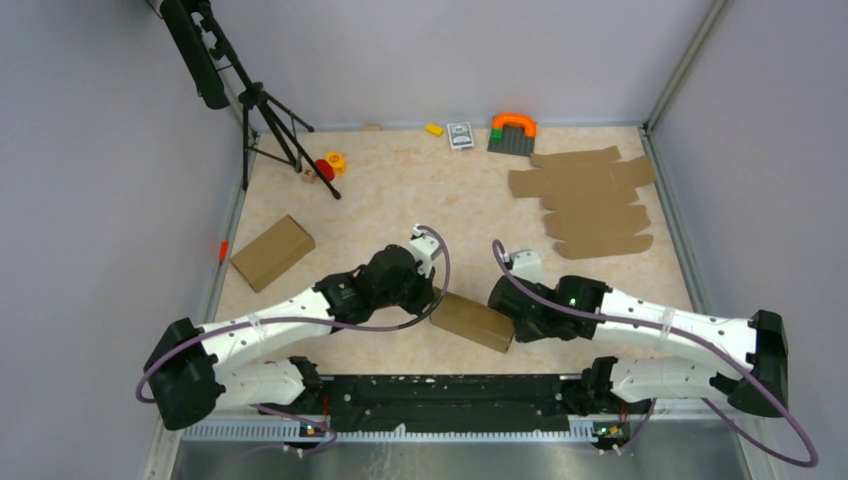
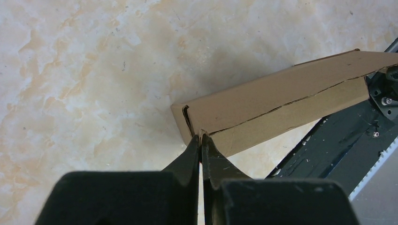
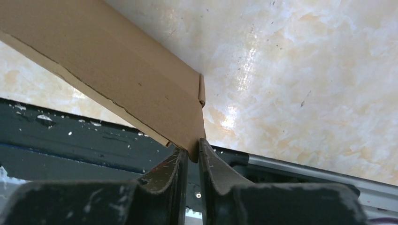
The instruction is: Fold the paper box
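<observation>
The paper box (image 1: 472, 320) is a closed, flat brown cardboard box held up slantwise near the table's front edge, between the two arms. My left gripper (image 1: 432, 305) is at its left end. In the left wrist view the fingers (image 2: 201, 136) are pressed together on a thin cardboard edge at the corner of the box (image 2: 281, 103). My right gripper (image 1: 505, 322) is at the right end. In the right wrist view its fingers (image 3: 193, 150) pinch the lower corner of the box (image 3: 117, 70), which rises away to the upper left.
A second folded brown box (image 1: 272, 252) lies at the left. A single unfolded cardboard box lies flat at the back right. A tripod (image 1: 265, 120), small toys (image 1: 328, 165), a card deck (image 1: 460, 135) and an orange arch (image 1: 512, 128) line the back. A black rail (image 1: 450, 392) runs along the front.
</observation>
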